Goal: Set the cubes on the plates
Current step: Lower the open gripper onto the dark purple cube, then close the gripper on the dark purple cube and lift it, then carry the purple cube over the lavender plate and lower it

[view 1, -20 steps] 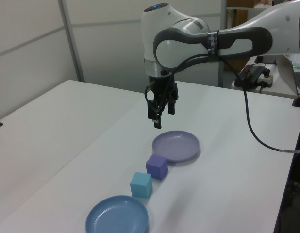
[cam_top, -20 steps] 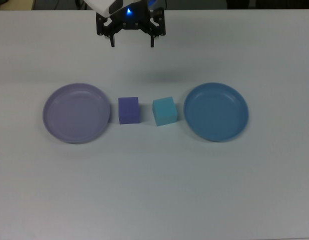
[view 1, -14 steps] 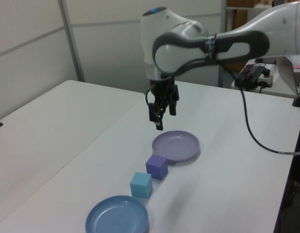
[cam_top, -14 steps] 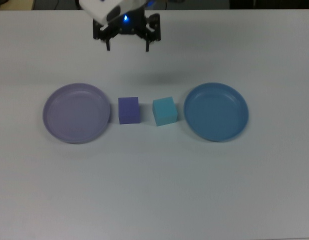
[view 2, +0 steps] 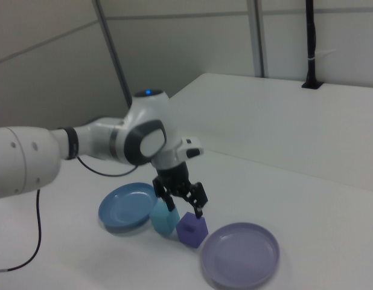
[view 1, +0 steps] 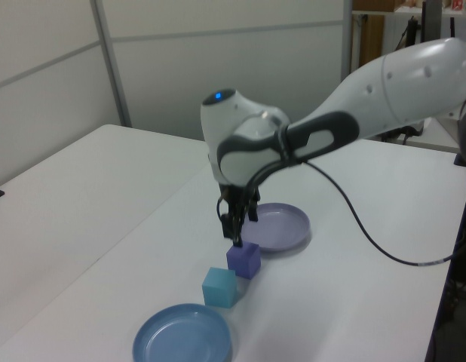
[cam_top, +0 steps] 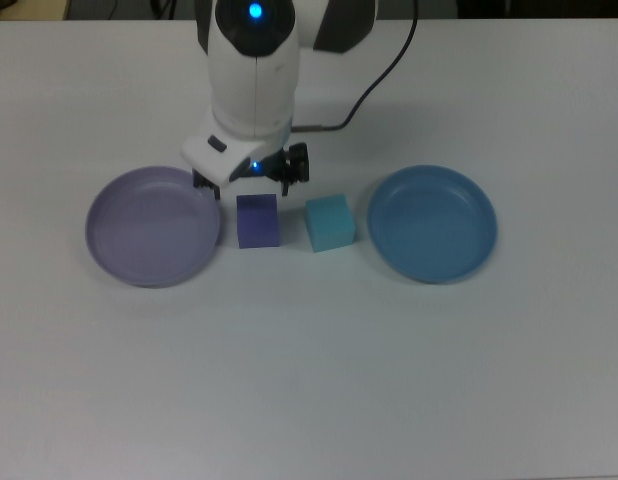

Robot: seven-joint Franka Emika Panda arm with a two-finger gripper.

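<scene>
The violet-purple cube [cam_top: 258, 222] [view 1: 243, 259] [view 2: 192, 230] and the teal cube [cam_top: 330, 222] [view 1: 219, 287] [view 2: 163, 222] rest side by side on the white table between the two plates. The lavender plate [cam_top: 152, 226] [view 1: 272, 226] [view 2: 239, 254] is empty and lies beside the purple cube. The blue plate [cam_top: 432, 223] [view 1: 182, 333] [view 2: 126, 207], also empty, lies beside the teal cube. My gripper [cam_top: 247, 185] [view 1: 237, 232] [view 2: 183, 206] hangs open just above the purple cube, fingers pointing down, holding nothing.
The white arm reaches in from the top view's upper edge, and its wrist covers the table behind the cubes. A black cable [cam_top: 374, 75] trails from the arm. Bare white table surrounds the plates on all sides.
The arm has swung in from the far side of the table and come down low over the purple cube. The cubes and plates have not moved.
</scene>
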